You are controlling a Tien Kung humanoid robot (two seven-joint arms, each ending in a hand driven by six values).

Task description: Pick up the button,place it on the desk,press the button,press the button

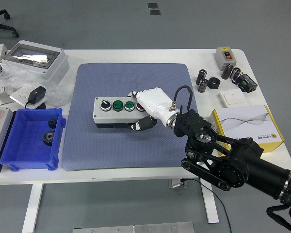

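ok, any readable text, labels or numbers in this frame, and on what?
None readable.
Yellow box: a small logo and print on its right flap, too small to read.
Button box held by the right hand: no labels legible.
Grey switch at the far right: markings too blurred.

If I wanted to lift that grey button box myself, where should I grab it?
Probably across the narrow front and back walls at the right end of the button box, as the right hand does. It lies flat and long; the top carries the buttons.
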